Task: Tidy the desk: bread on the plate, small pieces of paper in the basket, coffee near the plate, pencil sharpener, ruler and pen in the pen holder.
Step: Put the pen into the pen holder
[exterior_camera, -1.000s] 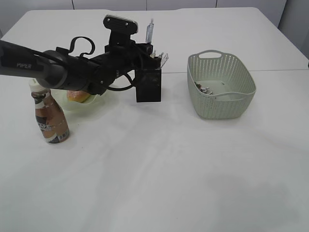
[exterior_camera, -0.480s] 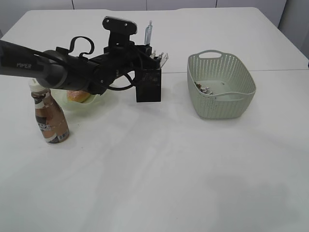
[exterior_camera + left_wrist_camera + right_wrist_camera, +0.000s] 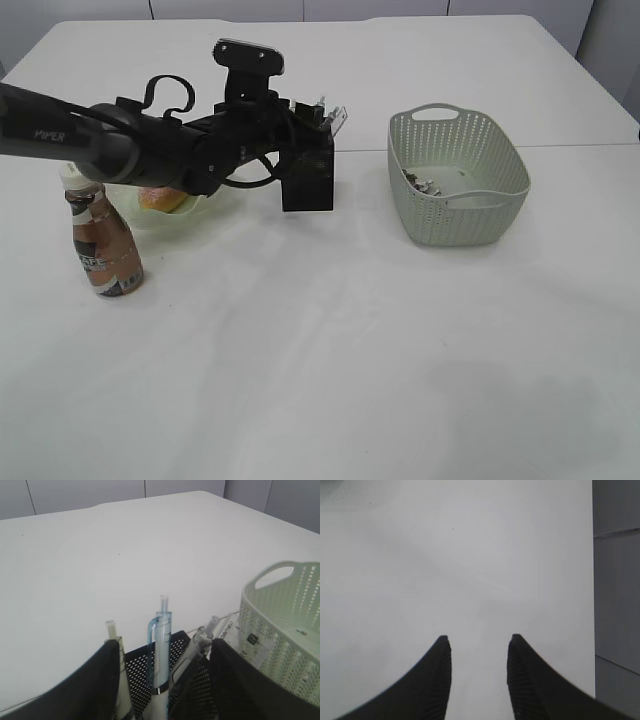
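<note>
1. One brown coffee bottle (image 3: 103,248) stands upright at the far left of the white surface (image 3: 330,360), white cap on top, dark label round its middle, just in front of the plate.
2. Behind it the pale green plate (image 3: 205,208) with a wavy rim holds the golden-brown bread (image 3: 160,198), mostly hidden under the left arm (image 3: 120,140); which way the bun's length runs cannot be told.
3. The left arm reaches across from the left edge to the black mesh pen holder (image 3: 308,180), which stands near the middle of the surface, toward the back.
4. In the left wrist view the left pincer (image 3: 162,680) is spread, its two dark fingers (image 3: 102,690) either side of the holder's mouth and gripping nothing.
5. Inside the holder a clear blue-tinted pen (image 3: 161,645) stands nearly upright, tip end down; a second clear stick (image 3: 116,650) stands to its left, and a clear ruler (image 3: 197,647) leans toward the right.
6. To the right sits the grey-green basket (image 3: 458,180), long axis running front to back, with small scraps of paper (image 3: 420,183) lying on its floor at the left side.
7. The right pincer (image 3: 477,675) hangs spread over bare white surface, holding nothing; a grey wall panel shows at the right edge.
</note>
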Robot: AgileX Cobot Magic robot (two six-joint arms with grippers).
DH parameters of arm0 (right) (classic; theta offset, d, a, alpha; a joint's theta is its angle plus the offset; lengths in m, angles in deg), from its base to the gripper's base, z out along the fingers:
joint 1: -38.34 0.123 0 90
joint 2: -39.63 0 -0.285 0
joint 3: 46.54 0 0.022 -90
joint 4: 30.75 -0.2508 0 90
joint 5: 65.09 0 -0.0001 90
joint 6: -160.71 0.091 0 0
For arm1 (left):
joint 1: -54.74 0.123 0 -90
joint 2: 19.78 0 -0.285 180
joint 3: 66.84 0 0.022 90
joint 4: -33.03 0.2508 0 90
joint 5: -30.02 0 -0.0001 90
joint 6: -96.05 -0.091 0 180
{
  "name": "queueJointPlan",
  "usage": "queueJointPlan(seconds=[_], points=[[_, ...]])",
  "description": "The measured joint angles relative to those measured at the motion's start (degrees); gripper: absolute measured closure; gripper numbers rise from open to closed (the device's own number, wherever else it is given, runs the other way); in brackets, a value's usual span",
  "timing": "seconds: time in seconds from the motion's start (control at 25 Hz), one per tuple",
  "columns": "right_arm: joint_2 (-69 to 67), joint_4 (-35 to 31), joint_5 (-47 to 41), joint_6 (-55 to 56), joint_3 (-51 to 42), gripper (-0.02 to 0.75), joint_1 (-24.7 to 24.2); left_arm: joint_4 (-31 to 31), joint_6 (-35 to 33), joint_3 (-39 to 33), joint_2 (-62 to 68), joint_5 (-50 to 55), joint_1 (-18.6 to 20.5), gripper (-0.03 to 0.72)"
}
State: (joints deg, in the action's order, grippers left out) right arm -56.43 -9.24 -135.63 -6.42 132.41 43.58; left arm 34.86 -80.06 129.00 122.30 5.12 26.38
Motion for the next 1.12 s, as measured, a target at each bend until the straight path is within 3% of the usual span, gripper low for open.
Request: queueJointPlan(seconds=[0.48, 0.8, 1.12], points=[[0.0, 0.0, 0.1, 0.0, 0.0, 0.428, 0.0, -0.1, 0.0, 0.0, -8.6, 13.3, 0.5, 0.259], [0.0, 1.9, 0.1, 1.1, 0.0, 0.234, 0.0, 1.2, 0.0, 0.0, -19.7, 33.9, 1.4, 0.243], [0.0, 1.6, 0.6, 2.1, 0.0, 0.218, 0.0, 4.9, 0.0, 0.4, -29.6, 56.9, 4.7, 0.241]])
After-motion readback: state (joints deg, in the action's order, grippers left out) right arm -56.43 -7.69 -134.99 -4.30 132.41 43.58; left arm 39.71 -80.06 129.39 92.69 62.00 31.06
